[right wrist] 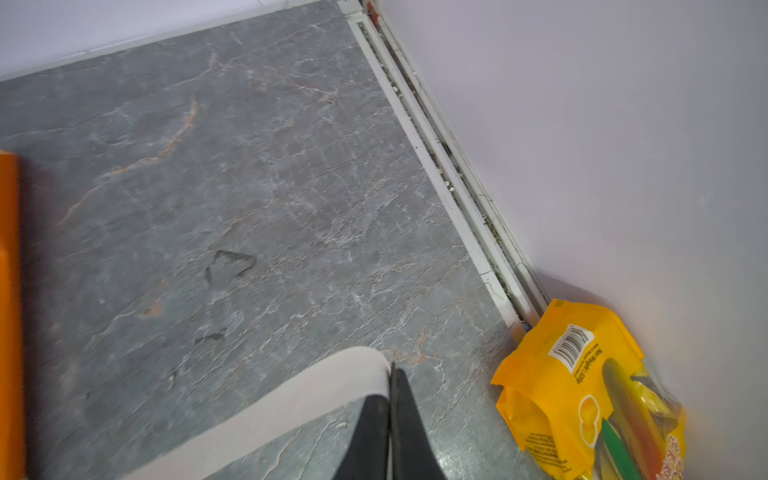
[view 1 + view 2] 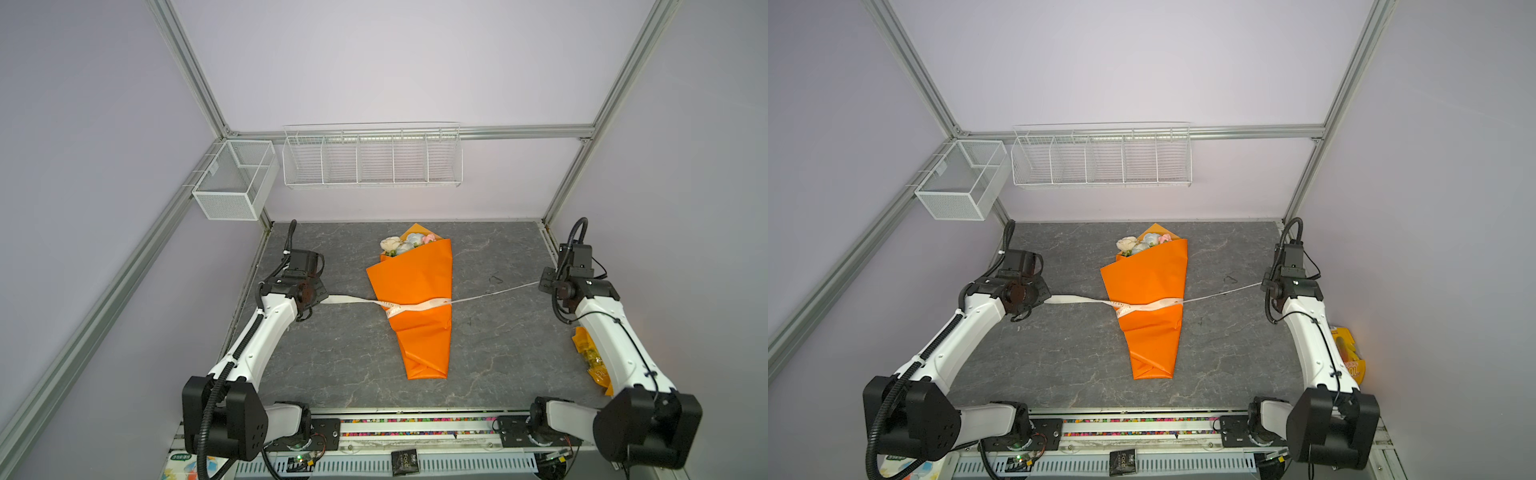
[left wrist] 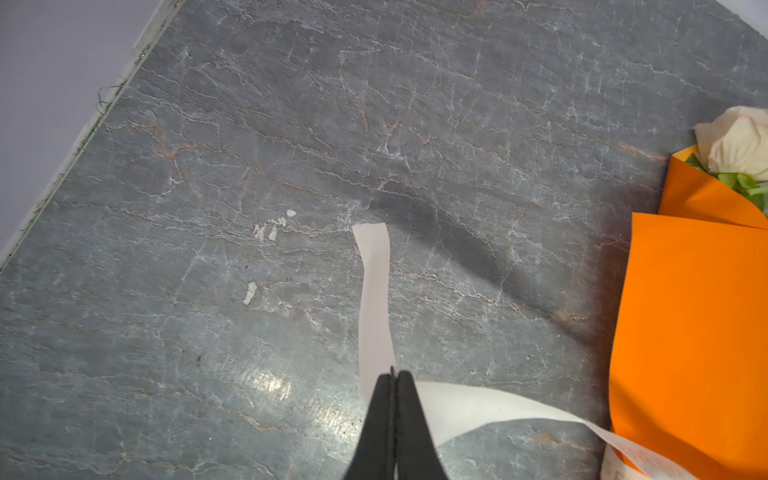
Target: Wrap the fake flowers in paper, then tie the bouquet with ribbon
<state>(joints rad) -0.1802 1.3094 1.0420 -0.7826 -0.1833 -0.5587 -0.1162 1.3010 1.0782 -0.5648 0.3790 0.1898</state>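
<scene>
Room: lilac walls, wire baskets (image 2: 372, 156) behind.
Table (image 2: 332, 357): grey marbled surface.
Left gripper (image 3: 392, 376): pinches one ribbon (image 2: 419, 305) end.
Bouquet (image 2: 405, 243): table middle, lying in orange paper (image 2: 415, 274), ribbon across.
Right gripper (image 1: 391, 370): pinches other ribbon end.
Yellow bag (image 1: 573, 374): right edge.

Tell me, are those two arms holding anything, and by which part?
Yes, one cream ribbon, stretched across the orange-wrapped bouquet. The left fingers pinch it short of one end, leaving a loose tail; the right fingers pinch the opposite end.
</scene>
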